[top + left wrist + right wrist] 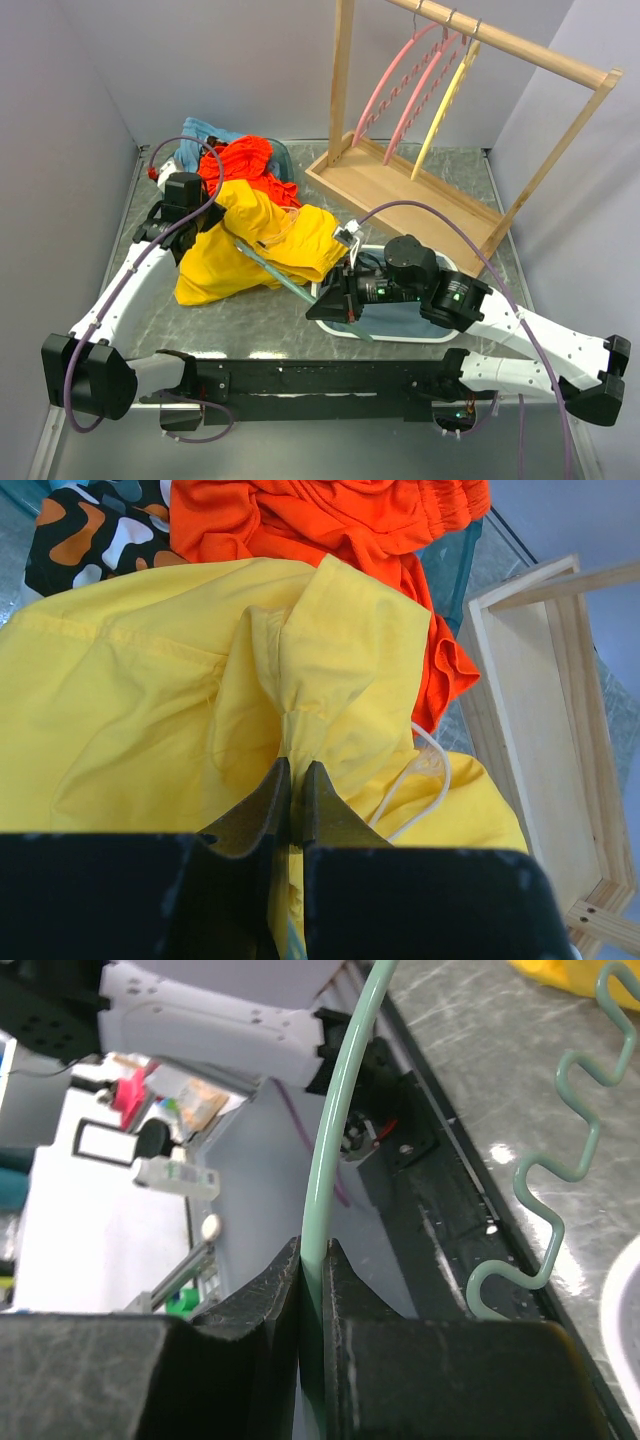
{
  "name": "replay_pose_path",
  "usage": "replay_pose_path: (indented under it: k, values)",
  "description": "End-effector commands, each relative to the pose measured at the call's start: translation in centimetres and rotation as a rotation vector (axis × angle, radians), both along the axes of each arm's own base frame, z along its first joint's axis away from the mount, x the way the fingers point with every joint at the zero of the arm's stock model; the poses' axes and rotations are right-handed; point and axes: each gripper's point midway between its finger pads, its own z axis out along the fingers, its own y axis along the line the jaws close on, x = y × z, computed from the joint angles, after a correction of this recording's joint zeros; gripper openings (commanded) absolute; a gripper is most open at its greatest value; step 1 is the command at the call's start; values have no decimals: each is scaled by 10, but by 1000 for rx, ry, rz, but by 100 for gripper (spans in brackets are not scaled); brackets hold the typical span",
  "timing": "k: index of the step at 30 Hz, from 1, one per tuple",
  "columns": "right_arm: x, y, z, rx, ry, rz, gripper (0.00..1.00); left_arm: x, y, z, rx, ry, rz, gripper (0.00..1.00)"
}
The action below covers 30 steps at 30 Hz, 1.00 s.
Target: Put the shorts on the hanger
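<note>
Left of centre, the left gripper pinches a fold of the yellow shorts, heaped mid-frame. Centre right, the right gripper clamps the teal hanger, its far end meeting the fabric. Threading seems barely begun; draping remains.

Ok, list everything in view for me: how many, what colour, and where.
shorts: one, yellow, bunched left of centre
hanger: one, teal-green, between shorts and tray
orange-red garment: one, behind the shorts
blue-grey cloth: one, back left
patterned cloth: one, black, orange and white, beside the orange-red garment
pink hangers: two, hung on the rack
yellow hanger: one, hung right of the pink ones
rack: one, wooden, back right
tray: one, white, under the right arm
left jaws: shut on the shorts
right jaws: shut on the hanger
</note>
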Motion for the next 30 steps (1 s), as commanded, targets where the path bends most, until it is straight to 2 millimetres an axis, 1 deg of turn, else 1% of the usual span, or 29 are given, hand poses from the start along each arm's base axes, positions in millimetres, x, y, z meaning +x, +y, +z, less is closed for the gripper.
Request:
replay_pose_path:
  k: [1, 2, 4, 9, 12, 14, 15, 16, 17, 18, 20, 23, 26, 28, 30]
  values:
    - [21, 3, 26, 51, -105, -94, 0, 0, 2, 24, -7, -73, -1, 1]
    - [29, 2, 23, 35, -116, -137, 0, -1, 2, 24, -8, -74, -2, 1]
    - [32, 0, 20, 23, -129, -161, 0, -2, 1, 24, -9, -75, -11, 1]
    - [40, -5, 29, 49, -172, -214, 0, -7, -1, 21, -7, -70, -31, 1]
    - [43, -4, 32, 63, -215, -233, 0, -12, -7, 20, -25, -61, -69, 2]
    - [38, 1, 34, 89, -237, -207, 0, -16, -12, 22, -44, -66, -93, 4]
    - [36, 5, 38, 123, -249, -196, 0, -17, -13, 21, -47, -65, -98, 4]
    - [40, 6, 40, 127, -275, -230, 0, -19, -13, 22, -51, -66, -101, 4]
    - [35, 10, 40, 127, -291, -224, 0, -21, -14, 20, -53, -54, -106, 5]
    - [36, 11, 43, 134, -309, -236, 0, -22, -14, 20, -53, -53, -109, 5]
    - [34, 17, 43, 143, -330, -215, 0, -24, -15, 21, -58, -57, -118, 6]
    - [29, 34, 33, 163, -337, -165, 0, -25, -19, 24, -71, -55, -135, 7]
    - [27, 44, 26, 193, -372, -137, 0, -26, -23, 30, -90, -65, -154, 9]
    - [31, 47, 24, 213, -401, -147, 0, -27, -24, 35, -93, -71, -158, 9]
    - [41, 50, 19, 223, -417, -191, 0, -27, -25, 39, -97, -76, -161, 10]
